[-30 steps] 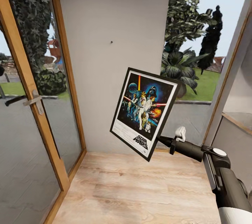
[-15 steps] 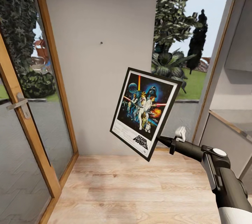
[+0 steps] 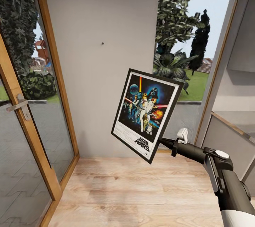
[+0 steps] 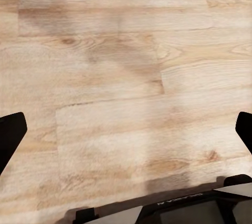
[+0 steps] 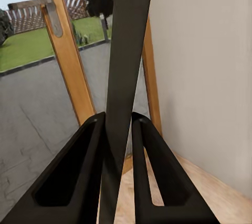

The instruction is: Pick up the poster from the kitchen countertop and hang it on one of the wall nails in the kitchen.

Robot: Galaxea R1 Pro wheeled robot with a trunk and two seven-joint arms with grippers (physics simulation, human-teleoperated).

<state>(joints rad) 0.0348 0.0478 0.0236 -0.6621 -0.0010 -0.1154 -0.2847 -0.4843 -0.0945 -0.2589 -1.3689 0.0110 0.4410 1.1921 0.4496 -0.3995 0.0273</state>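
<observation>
In the head view, a glass door (image 3: pixel 21 120) in a wooden frame stands at the far left, with a metal handle (image 3: pixel 19 106) on its upright; hedges and a paved yard show through the glass. Next comes a plain pale grey wall (image 3: pixel 102 7), and high on it sits the nail (image 3: pixel 102 43), a tiny dark dot. A light wood floor (image 3: pixel 124 191) runs from the wall toward the camera.

The poster (image 3: pixel 146 113) hangs in the air, below and to the right of the nail and well apart from it. It is tilted, its top leaning right, and its picture side faces the camera with "STAR WARS" near its lower edge. The right gripper (image 3: pixel 163 142) clamps the frame at its lower right edge, the black arm (image 3: pixel 212 166) reaching in from the lower right. In the right wrist view the two black fingers (image 5: pixel 84 177) press on either side of the frame's thin dark edge (image 5: pixel 126 66), which rises straight up between them.

Behind the poster to the right is a window (image 3: pixel 191 35) with trees and lawn beyond.

In the left wrist view the left gripper (image 4: pixel 126 129) points down at the floor, its fingers (image 4: pixel 10 135) spread wide at the picture's edges with nothing between them.
</observation>
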